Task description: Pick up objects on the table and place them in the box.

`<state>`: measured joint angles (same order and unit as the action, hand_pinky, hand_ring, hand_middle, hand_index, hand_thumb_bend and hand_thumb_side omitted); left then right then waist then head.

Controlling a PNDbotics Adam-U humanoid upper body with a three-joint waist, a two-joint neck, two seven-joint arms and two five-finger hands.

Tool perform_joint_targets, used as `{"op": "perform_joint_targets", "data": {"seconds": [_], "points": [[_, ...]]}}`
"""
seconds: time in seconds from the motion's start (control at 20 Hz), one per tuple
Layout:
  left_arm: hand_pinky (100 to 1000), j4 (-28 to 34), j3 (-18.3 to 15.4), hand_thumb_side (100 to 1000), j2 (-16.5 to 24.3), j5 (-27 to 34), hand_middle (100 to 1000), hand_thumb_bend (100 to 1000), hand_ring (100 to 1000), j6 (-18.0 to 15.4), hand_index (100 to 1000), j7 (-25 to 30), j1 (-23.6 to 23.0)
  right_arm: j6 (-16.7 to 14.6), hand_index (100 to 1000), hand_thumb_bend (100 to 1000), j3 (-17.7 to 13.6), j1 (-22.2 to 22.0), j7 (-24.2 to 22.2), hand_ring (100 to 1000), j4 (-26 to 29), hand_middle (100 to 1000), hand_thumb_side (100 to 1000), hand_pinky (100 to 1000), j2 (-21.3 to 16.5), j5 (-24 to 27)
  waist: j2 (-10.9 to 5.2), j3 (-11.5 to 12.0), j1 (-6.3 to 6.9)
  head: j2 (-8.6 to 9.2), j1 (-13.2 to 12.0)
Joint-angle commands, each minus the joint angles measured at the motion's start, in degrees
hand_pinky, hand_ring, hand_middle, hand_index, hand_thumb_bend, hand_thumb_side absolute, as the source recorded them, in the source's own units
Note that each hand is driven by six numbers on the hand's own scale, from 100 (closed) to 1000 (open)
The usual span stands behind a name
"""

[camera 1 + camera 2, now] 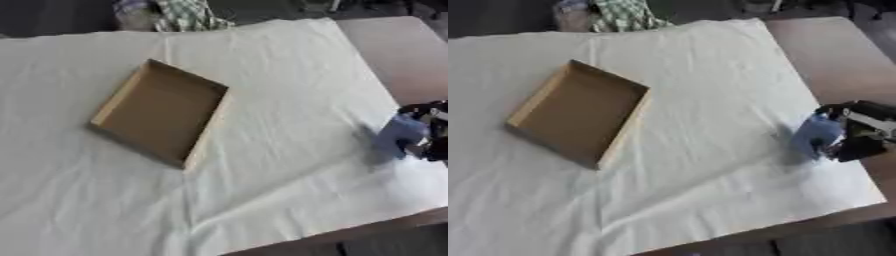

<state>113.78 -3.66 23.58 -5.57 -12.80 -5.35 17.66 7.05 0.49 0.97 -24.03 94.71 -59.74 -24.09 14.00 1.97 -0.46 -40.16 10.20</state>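
Nearest to us, the brown table edge (815, 225) shows beneath the wrinkled white cloth (710, 150) that covers most of the surface. At the cloth's right side we see our black right hand (859, 137) with its fingers curled round a pale blue, blurred object (817, 134), holding it just over or on the cloth; we cannot tell which. Its shape is too soft to name further. Farther in, left of centre, lies the shallow brown cardboard box (535, 100), open-topped, turned at an angle, well apart from the hand, with nothing visible inside. Beyond the cloth's far edge we make out some green-and-white checked fabric (623, 15).
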Motion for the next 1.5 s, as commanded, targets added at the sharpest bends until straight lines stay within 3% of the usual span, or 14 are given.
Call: {"op": "perform_joint_targets", "data": {"seconds": [0.05,0.35,0.95,1.2,1.5], "points": [[596,0.8,-0.1,647,0.5,0.4,541,362,679,0.0,691,0.2,0.5,0.7,860,220,0.6,-0.3,1.6,415,1.4,481,408,613,-1.0,0.5,-0.55,0.0,-0.01,0.45,0.1],[596,0.8,-0.1,648,0.5,0.4,541,360,680,0.1,690,0.3,0.5,1.7,738,237,0.0,-0.4,4.5,365,4.5,454,324,578,-1.0,-0.2,-0.61,0.0,-0.07,0.39,-0.2],[597,0.8,0.0,649,0.6,0.4,543,362,681,0.2,691,0.8,0.6,3.8,714,246,-2.8,2.5,6.0,344,16.8,451,240,590,-2.9,-5.9,-1.06,0.3,-0.5,0.18,-1.5],[597,0.8,0.2,649,0.5,0.6,544,364,681,0.2,691,1.1,0.9,3.2,716,240,-1.4,6.9,4.3,348,19.8,455,242,596,-4.4,-5.2,-1.33,1.1,-0.88,0.33,-1.7],[598,0.8,0.5,647,0.4,0.9,545,366,681,0.1,691,1.5,1.3,1.5,713,221,2.4,16.2,0.8,347,19.9,456,238,602,-4.7,-2.9,-1.71,2.5,-1.29,0.4,-1.4]]}}
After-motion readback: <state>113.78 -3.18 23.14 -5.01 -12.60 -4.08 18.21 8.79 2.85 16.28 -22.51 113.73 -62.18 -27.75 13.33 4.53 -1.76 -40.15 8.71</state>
